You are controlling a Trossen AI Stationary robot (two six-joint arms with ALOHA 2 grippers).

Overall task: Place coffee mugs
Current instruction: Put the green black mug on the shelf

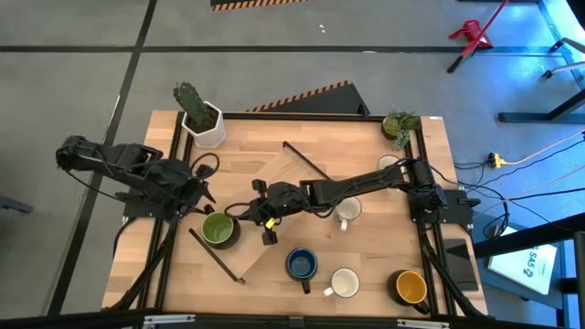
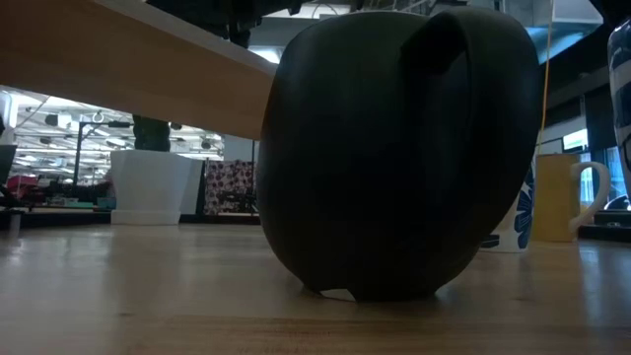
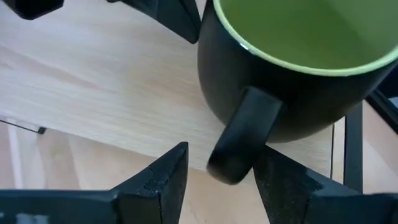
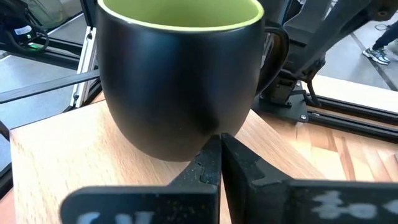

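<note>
The green mug (image 1: 218,228), dark outside and green inside, stands upright on its base on a raised wooden board above the table; another mug fills the low view (image 2: 394,148). My left gripper (image 3: 217,177) is open at its far-left side, one finger on each side of the handle (image 3: 245,140); whether they touch it I cannot tell. My right gripper (image 4: 219,158) is shut at the mug's right side. Nearer the table's front stand a dark blue mug (image 1: 301,264), a white mug (image 1: 345,283) and a yellow-orange mug (image 1: 410,287); another white mug (image 1: 348,212) stands under the right arm. My right gripper meets the green mug's lower wall (image 4: 186,134) with its shut fingertips (image 4: 211,149), coming level from the table's right, on the side away from the handle. The mug stays upright on the raised board.
A white pot with a cactus (image 1: 199,117) stands at the far left corner and a small green plant (image 1: 400,123) at the far right. Two thin dark rods (image 1: 306,161) (image 1: 215,256) lie slanting on the table. A further white mug (image 1: 388,164) sits by the right arm.
</note>
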